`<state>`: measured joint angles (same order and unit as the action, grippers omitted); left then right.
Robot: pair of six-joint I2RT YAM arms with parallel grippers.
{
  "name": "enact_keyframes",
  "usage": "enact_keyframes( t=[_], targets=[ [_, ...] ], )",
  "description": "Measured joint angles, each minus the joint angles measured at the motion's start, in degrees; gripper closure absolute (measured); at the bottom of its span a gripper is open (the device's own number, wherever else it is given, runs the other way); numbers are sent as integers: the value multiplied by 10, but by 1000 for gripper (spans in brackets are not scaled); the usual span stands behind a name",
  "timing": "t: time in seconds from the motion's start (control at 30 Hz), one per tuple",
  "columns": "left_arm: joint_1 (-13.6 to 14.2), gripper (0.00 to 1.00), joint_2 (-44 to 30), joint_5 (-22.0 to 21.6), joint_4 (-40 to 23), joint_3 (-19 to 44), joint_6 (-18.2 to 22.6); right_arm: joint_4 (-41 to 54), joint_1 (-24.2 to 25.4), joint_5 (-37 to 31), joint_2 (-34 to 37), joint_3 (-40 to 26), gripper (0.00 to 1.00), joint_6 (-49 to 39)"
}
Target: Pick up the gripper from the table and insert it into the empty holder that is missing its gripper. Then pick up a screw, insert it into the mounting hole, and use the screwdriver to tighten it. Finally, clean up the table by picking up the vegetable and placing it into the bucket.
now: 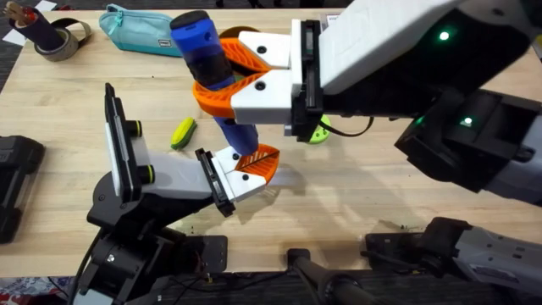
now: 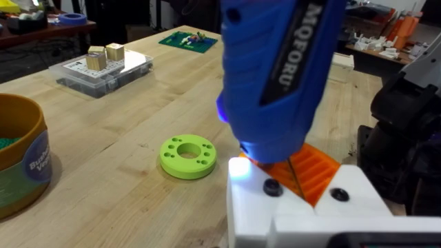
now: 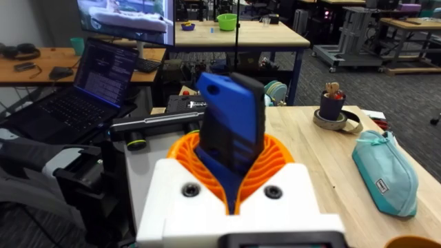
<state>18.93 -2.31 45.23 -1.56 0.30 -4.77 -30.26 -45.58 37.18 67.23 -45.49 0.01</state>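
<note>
Here, on the light wooden table (image 1: 381,195), the left arm rose from the near left, its white fingers with orange ribbed pads (image 1: 258,161) reaching toward the middle. The left gripper (image 1: 246,174) sat at the lower end of the screwdriver; its fingers were pressed together. Just left of it lay the vegetable (image 1: 183,133), yellow with a green end, alone on the bare wood. In the middle stood the screwdriver (image 1: 206,52), tilted, its bright blue handle uppermost. The right gripper (image 1: 227,78) reached in from the right and clenched the handle between its orange pads. The left wrist view showed the bucket (image 2: 21,155) and a lime-green disc (image 2: 187,156) on the wood. At the far left lay a teal pouch (image 1: 140,30).
</note>
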Motion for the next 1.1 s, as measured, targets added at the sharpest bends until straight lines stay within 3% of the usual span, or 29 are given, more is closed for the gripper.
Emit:
enact_keyframes(
  t=[0.13, 0.4, 0.67, 1.1],
  targets=[
    [0, 990, 0, -1, -14, 0, -2, 6, 0, 3, 5, 3, 968, 2],
    [0, 990, 0, -4, -10, 0, -2, -117, 0, 59, 8, 7, 969, 19],
    [0, 990, 0, -4, -10, 0, -2, -180, 19, 76, -27, 7, 970, 82],
    [0, 990, 0, -4, -10, 0, -2, -189, 50, 93, -21, -21, 969, 164]
  ],
)
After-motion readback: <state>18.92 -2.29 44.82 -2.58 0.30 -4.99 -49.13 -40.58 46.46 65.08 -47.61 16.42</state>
